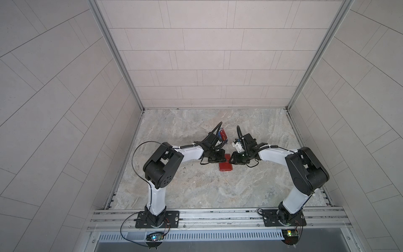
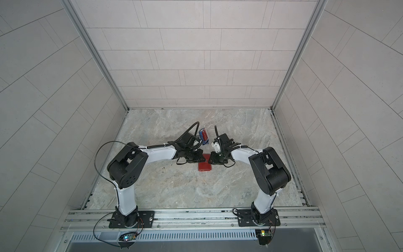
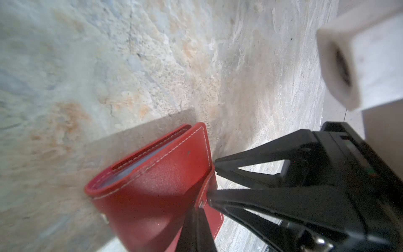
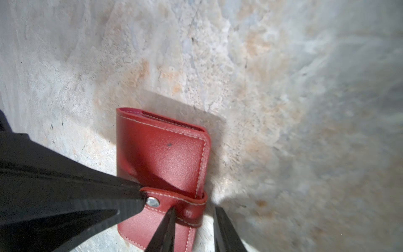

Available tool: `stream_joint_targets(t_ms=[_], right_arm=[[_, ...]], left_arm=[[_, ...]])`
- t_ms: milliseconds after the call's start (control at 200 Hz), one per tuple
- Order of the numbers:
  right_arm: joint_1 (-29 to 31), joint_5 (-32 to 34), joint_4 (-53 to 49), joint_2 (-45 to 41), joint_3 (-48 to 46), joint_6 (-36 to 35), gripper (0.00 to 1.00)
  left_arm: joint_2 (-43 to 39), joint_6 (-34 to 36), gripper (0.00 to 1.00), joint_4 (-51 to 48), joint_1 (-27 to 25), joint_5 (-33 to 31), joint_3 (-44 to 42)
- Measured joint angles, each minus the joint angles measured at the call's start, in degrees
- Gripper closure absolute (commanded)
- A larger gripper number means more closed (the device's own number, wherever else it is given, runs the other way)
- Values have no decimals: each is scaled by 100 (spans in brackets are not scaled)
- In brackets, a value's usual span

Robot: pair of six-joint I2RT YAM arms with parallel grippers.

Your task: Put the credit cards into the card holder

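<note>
So here's where it could go sideways. The left gripper (image 3: 197, 216) has its jaws pinched together on the end of the snap tab (image 4: 174, 199), right by the metal stud. The right gripper (image 4: 195, 215) has its jaws apart, straddling the tab's folded end and not squeezing anything.

The red card holder (image 1: 291, 167) lies folded shut about mid-surface (image 4: 261, 87), between the two arms. The only card I can make out is the red one (image 1: 287, 134), in the little blue stand (image 2: 204, 141) at 12 o'clock from the holder.

My worries:
- Nothing pins the holder's body. If the left arm tugs the tab, I'd guess the whole thing drags or lifts instead of opening.
- That tab is thin and slick-looking, so it could pop out of the pinch.
- The fingertips of both arms are nearly touching, so a small misjudged move could knock them together.
- If the holder skids toward 12 o'clock, it could bump the stand.

Can't tell if the snap is actually undone.
</note>
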Motion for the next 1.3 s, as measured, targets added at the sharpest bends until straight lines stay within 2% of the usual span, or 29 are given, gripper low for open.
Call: stream_joint_targets(t_ms=[881, 1181, 1301], right_arm=[[0, 33, -116, -68, 0, -7, 62], [0, 37, -181, -170, 9, -17, 63], [0, 35, -203, -179, 66, -22, 66]], left_arm=[[9, 59, 100, -114, 0, -28, 72], [111, 52, 100, -114, 0, 17, 74], [116, 50, 100, -114, 0, 44, 74]])
